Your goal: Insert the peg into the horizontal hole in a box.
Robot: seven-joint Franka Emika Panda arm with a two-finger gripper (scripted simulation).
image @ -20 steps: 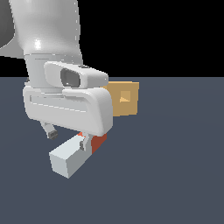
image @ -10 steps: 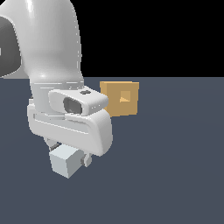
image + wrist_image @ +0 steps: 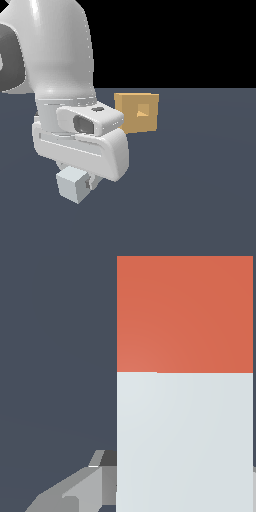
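Observation:
The peg [image 3: 71,185] lies on the dark floor under my hand; only its pale grey-white end shows in the exterior view. In the wrist view the peg [image 3: 185,406] fills the right half of the frame, one half orange-red and one half white. My gripper [image 3: 84,182] is low over the peg, with the jaws closed on its white part. One grey finger [image 3: 85,491] shows beside the peg. The tan box [image 3: 129,120] stands farther back towards the exterior view's right. Its square hole [image 3: 143,111] faces the camera. The peg is well apart from the box.
The white arm and hand [image 3: 80,140] hide most of the peg and the fingers in the exterior view. The dark grey floor [image 3: 200,190] runs around the box and the peg.
The hand has come down over the peg and now covers its orange-red end in the exterior view. The peg and the box have not moved.

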